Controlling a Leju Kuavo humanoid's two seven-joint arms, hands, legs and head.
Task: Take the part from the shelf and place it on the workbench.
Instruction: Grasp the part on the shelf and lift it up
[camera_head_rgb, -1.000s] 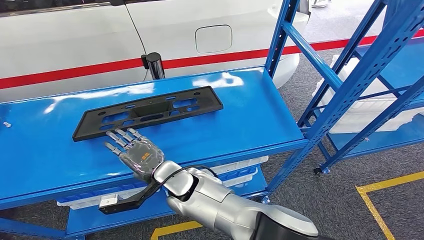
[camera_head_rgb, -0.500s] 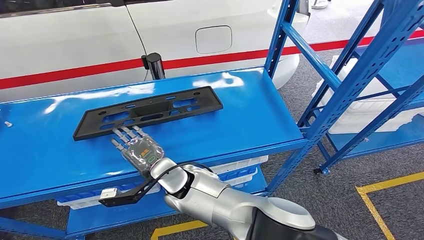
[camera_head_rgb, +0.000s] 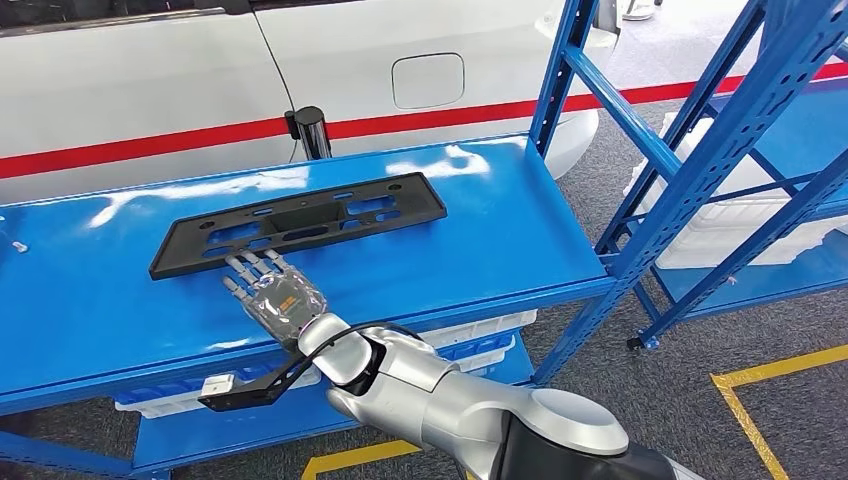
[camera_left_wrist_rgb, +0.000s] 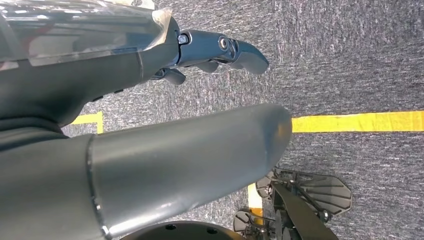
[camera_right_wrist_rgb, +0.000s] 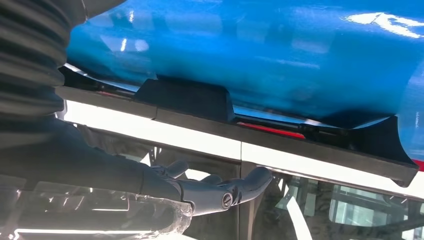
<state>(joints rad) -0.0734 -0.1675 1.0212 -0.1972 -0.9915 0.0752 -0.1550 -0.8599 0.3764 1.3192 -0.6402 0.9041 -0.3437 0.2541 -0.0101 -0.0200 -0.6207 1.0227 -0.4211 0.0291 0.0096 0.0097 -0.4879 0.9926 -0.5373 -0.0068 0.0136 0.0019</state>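
surface: we see a glossy blue workbench top (camera_head_rgb: 480, 230) | on it: a flat black slotted part (camera_head_rgb: 298, 222) lying lengthwise near the far edge | floor: grey carpet (camera_head_rgb: 690, 410), yellow line (camera_head_rgb: 745, 405)

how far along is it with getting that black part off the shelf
Early stage. Done: the right hand has reached the black part, which lies flat on the blue shelf. In hand: its spread fingers sit at the part's near edge, with no grip visible. Left: grasp it, lift it off and carry it to the workbench. The left hand hangs over the floor, holding nothing.
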